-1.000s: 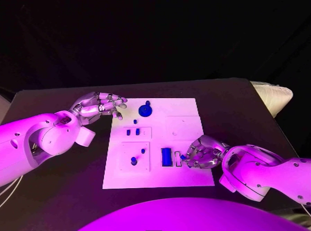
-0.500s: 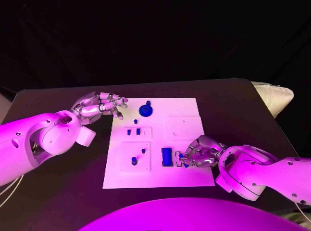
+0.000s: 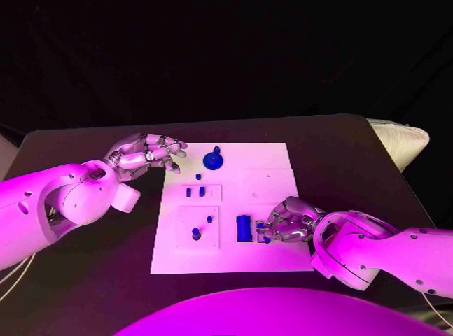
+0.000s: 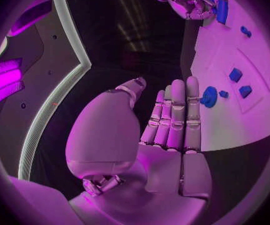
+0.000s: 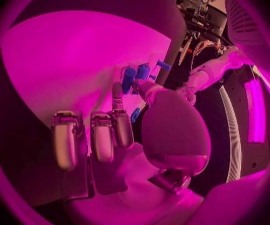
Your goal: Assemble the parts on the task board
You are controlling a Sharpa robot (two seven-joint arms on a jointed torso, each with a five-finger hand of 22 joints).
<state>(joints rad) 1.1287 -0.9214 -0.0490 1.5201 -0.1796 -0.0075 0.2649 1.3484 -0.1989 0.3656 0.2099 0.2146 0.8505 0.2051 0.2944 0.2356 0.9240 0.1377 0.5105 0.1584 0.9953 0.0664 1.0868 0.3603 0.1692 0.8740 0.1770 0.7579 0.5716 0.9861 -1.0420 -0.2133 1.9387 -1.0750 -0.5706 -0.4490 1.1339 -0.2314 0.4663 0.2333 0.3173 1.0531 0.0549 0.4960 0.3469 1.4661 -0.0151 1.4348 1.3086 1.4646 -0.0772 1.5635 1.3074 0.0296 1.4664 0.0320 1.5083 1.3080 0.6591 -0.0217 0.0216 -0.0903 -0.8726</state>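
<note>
Since my right hand (image 3: 290, 222) is curled over the small blue part (image 3: 260, 231) next to the long blue block (image 3: 244, 228) at 5 o'clock on the task board (image 3: 276, 157), I can't tell if it's actually pinching it, so a bad seat could knock the block, while my left hand (image 3: 145, 154) idles half-curled at 10 o'clock.

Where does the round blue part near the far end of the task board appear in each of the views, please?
Head view: round blue part near the task board's far edge.
Left wrist view: just beyond the left hand's fingertips.
Right wrist view: cannot tell.
Shared landmark: the white task board.
</note>
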